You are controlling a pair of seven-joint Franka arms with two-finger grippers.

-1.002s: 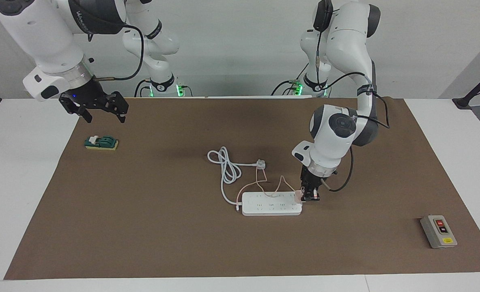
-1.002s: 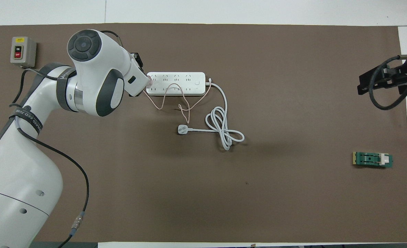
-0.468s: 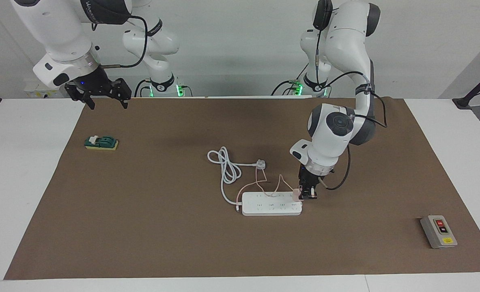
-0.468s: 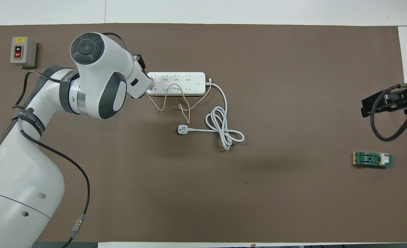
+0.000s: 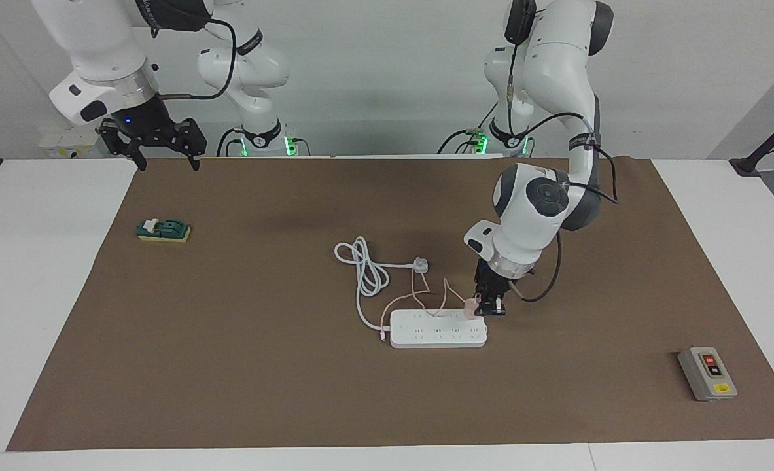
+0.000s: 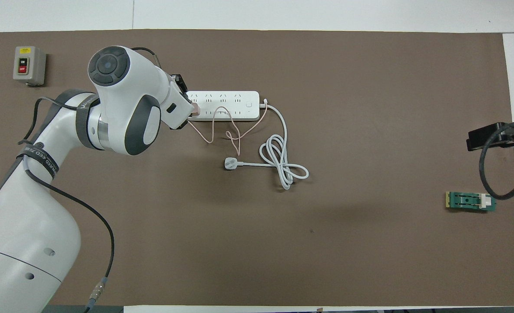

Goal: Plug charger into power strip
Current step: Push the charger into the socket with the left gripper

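Brown mat [image 5: 229,366]: left gripper [image 5: 489,307] grasps charger [image 5: 470,309] over power strip [image 5: 438,335]; right gripper [image 5: 161,149] released, waiting.

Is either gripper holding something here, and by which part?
The left gripper holds the charger by its cube body, just over the power strip. The right gripper holds nothing.

We read "ON" on black button and "OFF" on red button of grey switch box [image 6: 29,65], at left arm's end of table. Yellow label above them on box: print unreadable. Lettering on band of left arm [image 6: 39,153] ends in "EED", rest unclear. Dark collar of right arm [image 5: 164,13] carries white lettering, cut off, unreadable. Power strip [image 6: 223,105]: no legible marking.
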